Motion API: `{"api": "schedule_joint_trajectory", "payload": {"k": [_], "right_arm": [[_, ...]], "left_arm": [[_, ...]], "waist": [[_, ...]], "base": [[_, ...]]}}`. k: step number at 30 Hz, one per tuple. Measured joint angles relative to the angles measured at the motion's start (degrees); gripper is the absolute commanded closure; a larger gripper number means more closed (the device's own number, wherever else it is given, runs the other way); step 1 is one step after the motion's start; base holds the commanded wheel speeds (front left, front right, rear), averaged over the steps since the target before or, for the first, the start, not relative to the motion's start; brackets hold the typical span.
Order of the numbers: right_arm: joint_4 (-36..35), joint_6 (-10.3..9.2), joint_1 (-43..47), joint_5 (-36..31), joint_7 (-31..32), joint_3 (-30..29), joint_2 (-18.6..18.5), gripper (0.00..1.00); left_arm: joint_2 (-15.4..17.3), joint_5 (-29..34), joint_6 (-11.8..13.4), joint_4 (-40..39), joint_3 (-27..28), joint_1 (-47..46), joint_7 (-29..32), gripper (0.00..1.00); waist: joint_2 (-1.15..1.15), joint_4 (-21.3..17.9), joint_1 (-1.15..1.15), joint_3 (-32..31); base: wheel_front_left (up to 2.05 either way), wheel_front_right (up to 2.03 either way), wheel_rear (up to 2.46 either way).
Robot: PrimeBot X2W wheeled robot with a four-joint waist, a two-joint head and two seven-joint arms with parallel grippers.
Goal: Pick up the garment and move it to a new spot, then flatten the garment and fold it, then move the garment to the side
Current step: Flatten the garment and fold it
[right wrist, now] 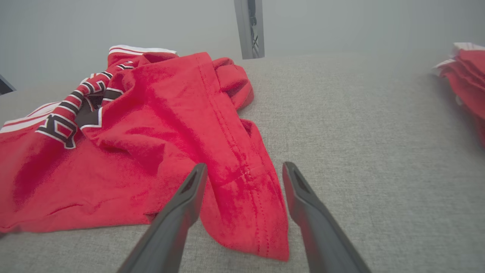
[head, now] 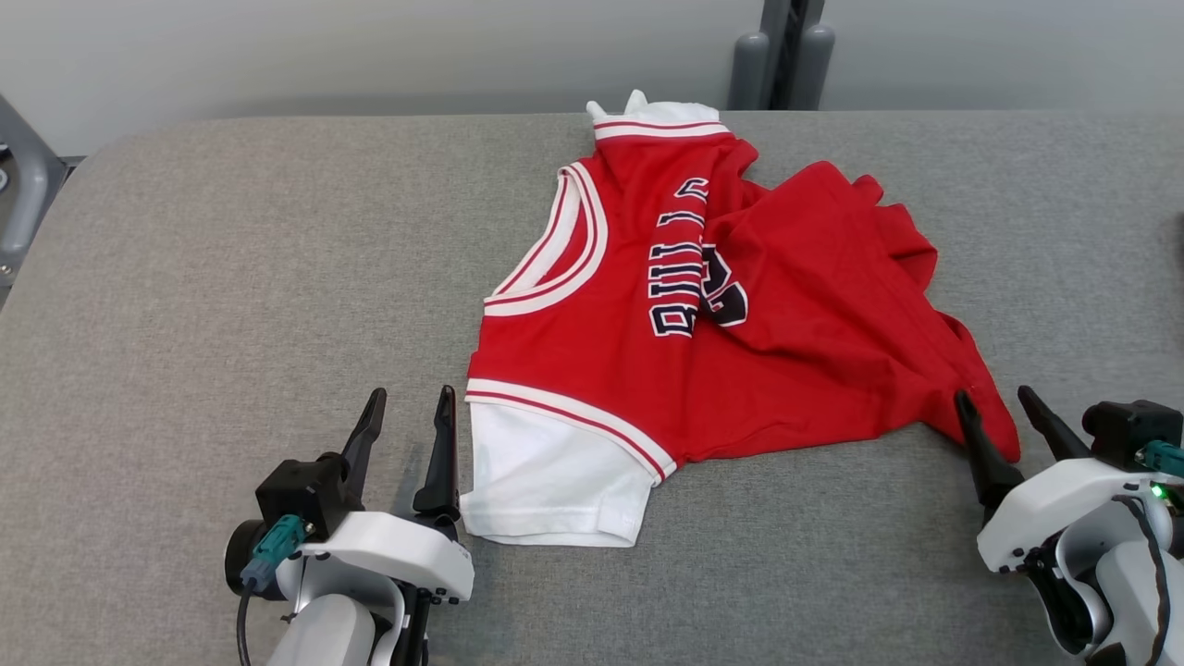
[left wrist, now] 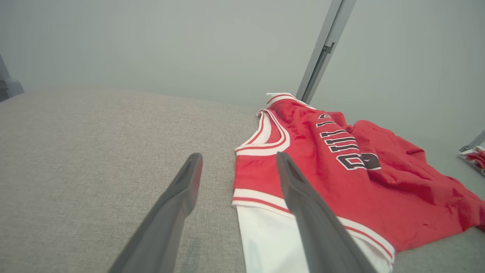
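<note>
Garment (head: 740, 314) lies crumpled between two spread claws.

Jersey (head: 786, 324): lettering (head: 680, 268) partly tucked under, word looks like "BULLS"; number (head: 726, 296) beside it half covered by jersey's own cloth. R wrist view: jersey's left part cut by pic edge.
Post (head: 782, 46): top cut off.
Frame (head: 23, 199): at left edge, mostly out of pic, kind unclear.
Red cloth (right wrist: 464, 72): cut by right edge, blurred, item type unclear.
L arm (head: 324, 638), R arm (head: 1124, 573): cut at bottom edge.
</note>
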Motion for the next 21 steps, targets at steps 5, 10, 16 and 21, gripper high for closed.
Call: {"api": "schedule_joint_trajectory", "payload": {"k": [5, 10, 16, 21], "right_arm": [[1.7, 0.0, 0.0, -0.3, 0.6, 0.1, 0.0, 0.0], [2.9, 0.0, -0.5, 0.4, 0.7, 0.3, -0.1, 0.0], [4.0, 0.0, -2.5, 1.6, -0.5, -0.2, -0.4, 0.0], [5.1, 0.0, -3.3, 2.1, -0.5, 0.1, -0.5, 0.0]], "left_arm": [[0.0, 0.0, 0.0, 0.0, -0.3, 0.0, 0.0, 0.0], [0.0, 0.0, 0.0, 0.0, -0.4, -0.1, 0.0, 0.0], [0.0, 0.3, -0.2, 0.0, -0.7, -0.4, 0.0, 0.0], [0.0, 0.3, -0.2, -0.1, -1.1, -0.8, 0.0, 0.0]], "waist": [[0.0, 1.1, 0.0, 0.5], [0.0, 1.6, 0.0, 1.0], [0.0, 2.2, 0.0, 1.9], [0.0, 2.5, 0.0, 2.6]], "base": [[0.0, 0.0, 0.0], [0.0, 0.0, 0.0], [0.0, 0.0, 0.0], [0.0, 0.0, 0.0]]}}
